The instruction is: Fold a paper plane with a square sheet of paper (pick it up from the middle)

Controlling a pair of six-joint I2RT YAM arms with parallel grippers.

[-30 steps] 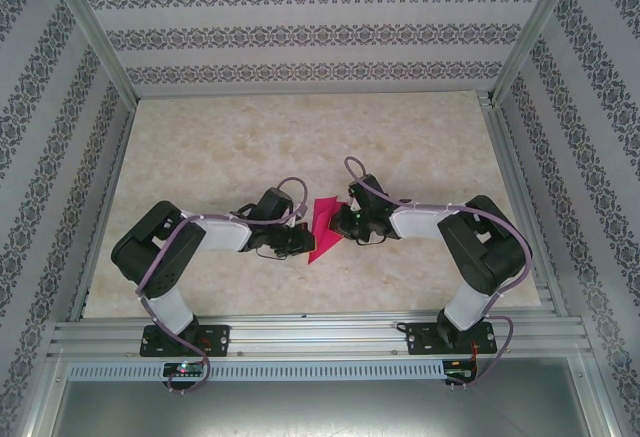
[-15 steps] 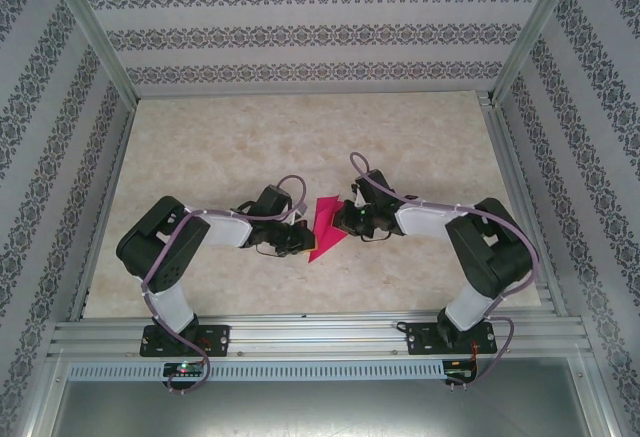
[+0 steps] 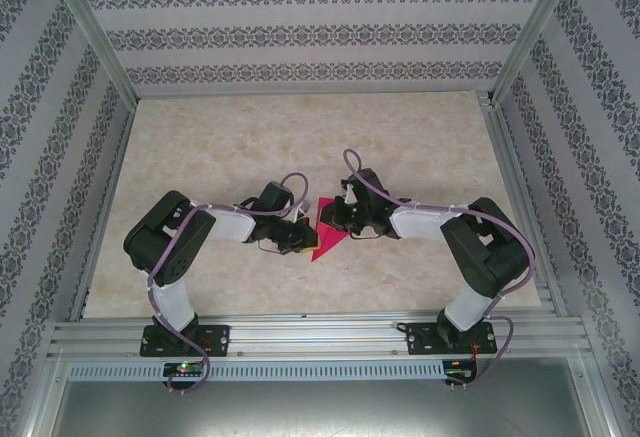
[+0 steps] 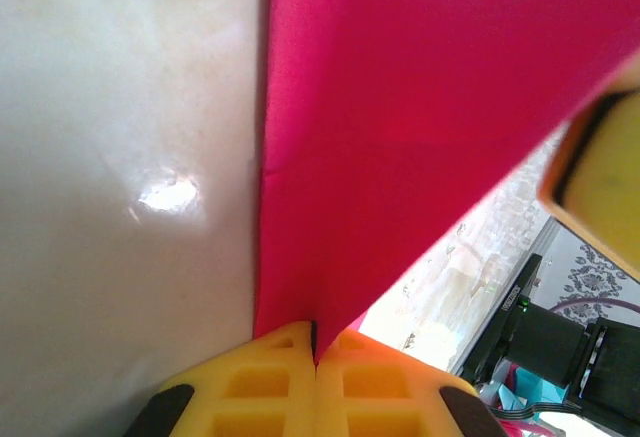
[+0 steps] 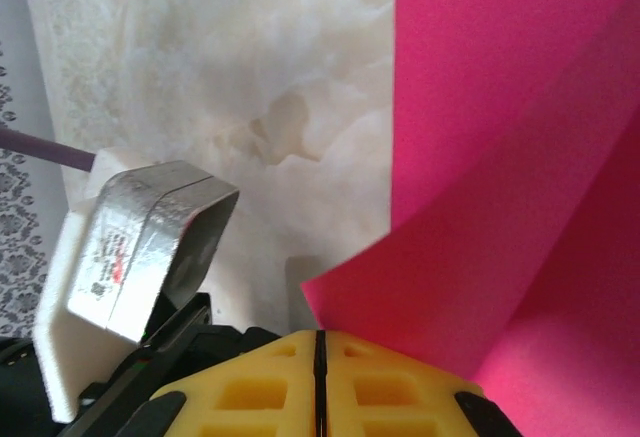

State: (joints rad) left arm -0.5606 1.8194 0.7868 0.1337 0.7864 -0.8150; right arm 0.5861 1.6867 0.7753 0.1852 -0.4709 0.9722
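At mid-table [image 3: 200, 157], between the arms: paper [image 3: 326, 237], pink, partly folded to a narrow pointed shape. Left gripper [image 3: 301, 240] is clamped on its left edge, the sheet running out from between the pads. Right gripper [image 3: 337, 220] has its pads slightly apart at the right edge. Step in hand, by judgement: a fold, with a pointed shape already formed. The next move calls for laying the edges square and pressing a crease.

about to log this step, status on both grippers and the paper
Left gripper shut on pink sheet corner. Right gripper slightly open at its other side. Sheet creased, flap raised off table.
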